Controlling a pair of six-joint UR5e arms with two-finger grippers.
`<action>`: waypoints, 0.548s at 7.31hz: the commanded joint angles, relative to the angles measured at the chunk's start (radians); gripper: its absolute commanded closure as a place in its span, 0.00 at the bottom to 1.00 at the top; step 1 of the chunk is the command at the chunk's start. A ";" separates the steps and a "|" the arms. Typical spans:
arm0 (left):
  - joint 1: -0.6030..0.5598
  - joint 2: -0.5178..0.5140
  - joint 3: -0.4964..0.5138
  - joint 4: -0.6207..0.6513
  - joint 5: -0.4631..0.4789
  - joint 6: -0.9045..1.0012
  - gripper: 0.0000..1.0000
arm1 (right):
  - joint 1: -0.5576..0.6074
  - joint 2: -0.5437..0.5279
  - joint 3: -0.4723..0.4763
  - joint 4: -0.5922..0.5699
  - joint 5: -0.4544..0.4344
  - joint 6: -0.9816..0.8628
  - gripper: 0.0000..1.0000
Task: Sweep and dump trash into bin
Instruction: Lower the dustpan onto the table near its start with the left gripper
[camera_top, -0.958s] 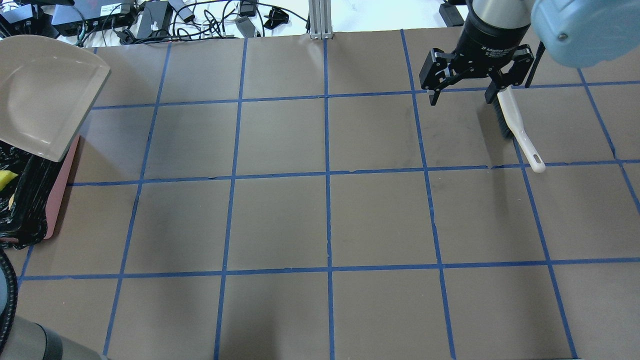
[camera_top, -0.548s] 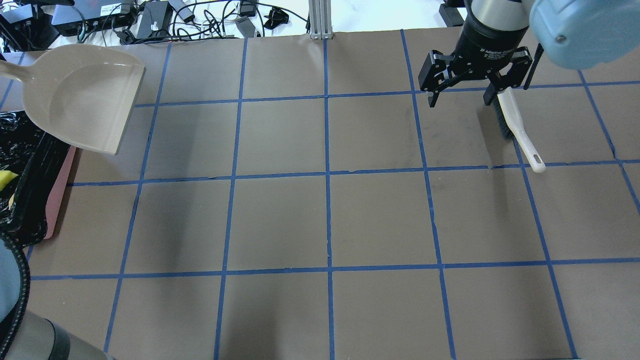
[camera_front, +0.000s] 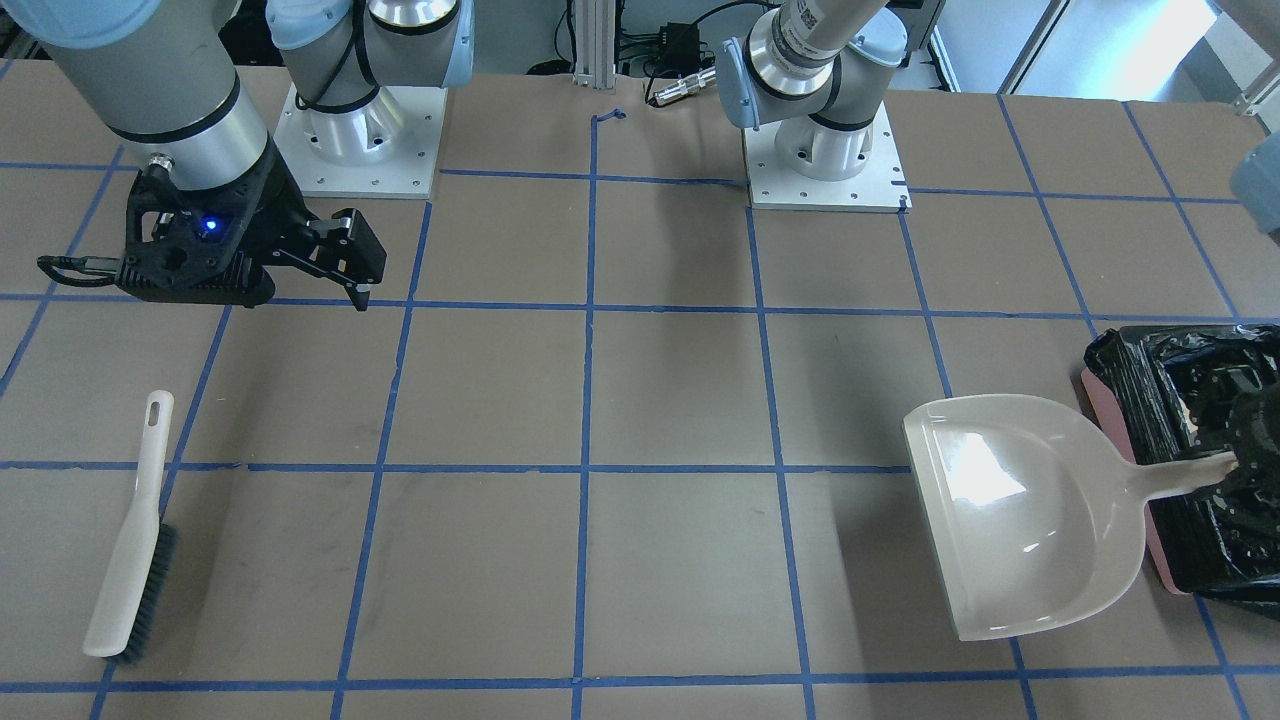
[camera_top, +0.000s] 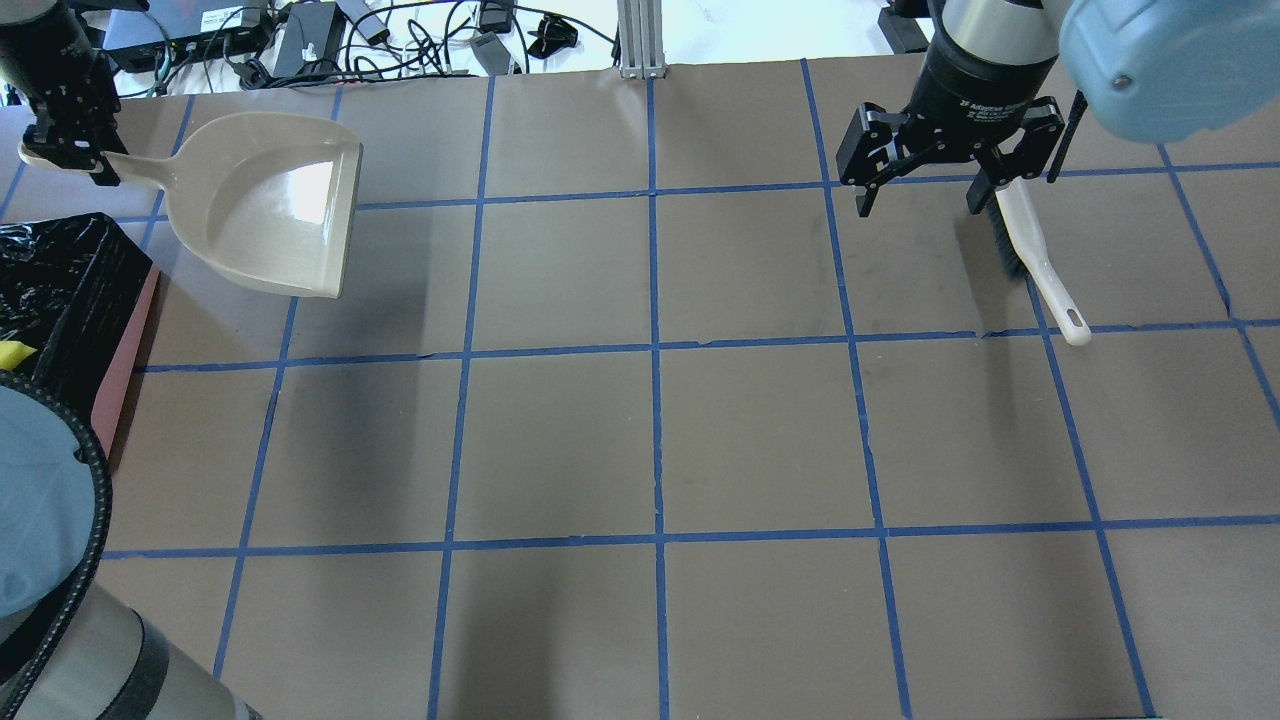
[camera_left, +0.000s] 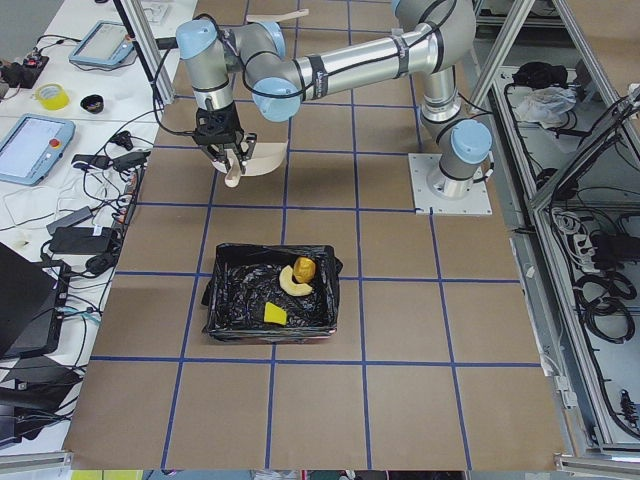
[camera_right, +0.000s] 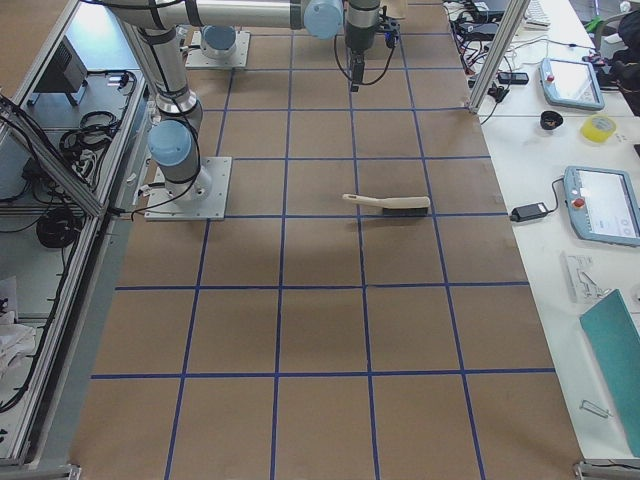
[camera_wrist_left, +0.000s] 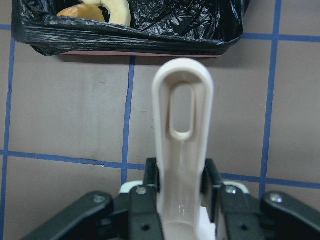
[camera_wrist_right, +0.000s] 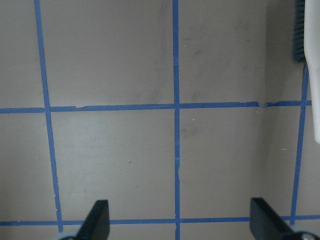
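Observation:
The bin (camera_left: 232, 300), pink with a black bag, stands at the table's left end (camera_top: 70, 290) (camera_front: 1130, 390) (camera_wrist_left: 135, 39). Inside lies the trash: an orange lump (camera_left: 305, 269) (camera_wrist_left: 80, 12), a croissant piece (camera_left: 289, 283) (camera_wrist_left: 118, 10) and a yellow sponge piece (camera_left: 274, 314) (camera_top: 10, 353). My left gripper (camera_wrist_left: 182, 182) (camera_top: 65, 155) is shut on the handle of the empty beige dustpan (camera_top: 265, 205) (camera_front: 1020, 510), held level just beyond the bin. My right gripper (camera_top: 920, 200) (camera_wrist_right: 180, 222) (camera_front: 300, 280) hangs open, empty, beside the brush (camera_top: 1030, 250) (camera_front: 130, 560).
The brush (camera_right: 390, 204) lies flat on the brown paper with blue tape grid lines (camera_top: 655, 350). Cables and power bricks (camera_top: 300, 40) crowd the far edge. The two arm bases (camera_front: 825, 150) stand at the robot's side.
The left gripper has swung the dustpan away from above the bin, rightward and down, and levelled it. The right gripper has stayed open in nearly the same spot.

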 joint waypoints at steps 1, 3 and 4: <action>-0.032 -0.039 0.015 0.011 -0.004 -0.076 1.00 | 0.001 0.000 0.002 0.004 0.000 0.002 0.00; -0.041 -0.065 0.021 0.012 -0.031 -0.125 1.00 | 0.001 0.004 0.002 0.001 0.000 0.002 0.00; -0.047 -0.084 0.021 0.016 -0.033 -0.154 1.00 | 0.001 0.000 0.002 -0.003 0.000 0.008 0.00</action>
